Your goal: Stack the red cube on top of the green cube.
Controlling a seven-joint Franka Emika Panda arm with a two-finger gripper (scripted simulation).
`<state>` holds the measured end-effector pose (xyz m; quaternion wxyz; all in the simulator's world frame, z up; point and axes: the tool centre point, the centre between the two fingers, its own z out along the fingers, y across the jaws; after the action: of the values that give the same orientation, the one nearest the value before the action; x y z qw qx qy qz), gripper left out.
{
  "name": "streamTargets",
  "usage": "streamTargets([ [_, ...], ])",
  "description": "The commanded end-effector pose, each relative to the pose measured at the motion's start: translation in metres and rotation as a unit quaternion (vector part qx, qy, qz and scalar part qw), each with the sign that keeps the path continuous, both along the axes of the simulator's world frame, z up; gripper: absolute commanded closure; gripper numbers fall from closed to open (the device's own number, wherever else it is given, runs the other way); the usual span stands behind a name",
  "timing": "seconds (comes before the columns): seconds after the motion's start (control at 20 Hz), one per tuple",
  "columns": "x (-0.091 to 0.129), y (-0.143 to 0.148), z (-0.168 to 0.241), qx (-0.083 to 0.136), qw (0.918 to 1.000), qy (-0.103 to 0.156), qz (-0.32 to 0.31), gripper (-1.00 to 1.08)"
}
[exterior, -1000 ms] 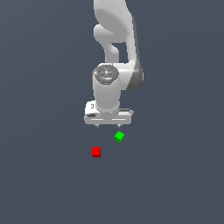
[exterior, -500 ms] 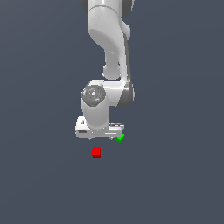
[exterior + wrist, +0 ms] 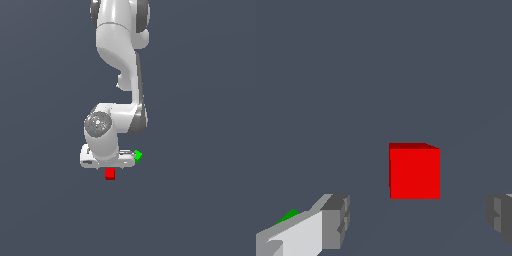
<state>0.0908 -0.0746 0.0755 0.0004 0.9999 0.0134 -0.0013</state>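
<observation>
The red cube [image 3: 110, 174] lies on the dark grey floor, just under the white hand of my gripper [image 3: 106, 162]. In the wrist view the red cube [image 3: 414, 171] sits just beyond the tips, about midway between the two grey fingers [image 3: 336, 220], and nothing is touching it. My gripper [image 3: 418, 217] is open and holds nothing. The green cube [image 3: 138, 155] rests beside the hand on the exterior view's right, partly covered by it. In the wrist view only a sliver of the green cube [image 3: 288, 216] shows, behind one finger.
The white arm [image 3: 120, 55] rises above the hand in the exterior view. A plain dark grey floor [image 3: 200, 200] surrounds the two cubes.
The arm has come down and shifted toward the exterior view's left, from above the green cube to just over the red cube. Both cubes stay where they were.
</observation>
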Motion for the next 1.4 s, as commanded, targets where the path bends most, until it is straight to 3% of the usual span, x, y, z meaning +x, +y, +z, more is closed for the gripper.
streamTargets([
  [0.0,0.004,-0.002,-0.003,0.0,1.0,-0.001,0.001,-0.92],
  [0.45,0.006,-0.004,-0.008,0.0,1.0,-0.001,0.001,-0.92],
  [1.2,0.009,-0.005,-0.056,0.0,1.0,-0.001,0.002,-0.92],
  [1.25,0.009,-0.005,-0.056,0.0,1.0,-0.001,0.002,1.08],
  [1.35,0.009,-0.005,-0.056,0.0,1.0,-0.001,0.002,1.08],
])
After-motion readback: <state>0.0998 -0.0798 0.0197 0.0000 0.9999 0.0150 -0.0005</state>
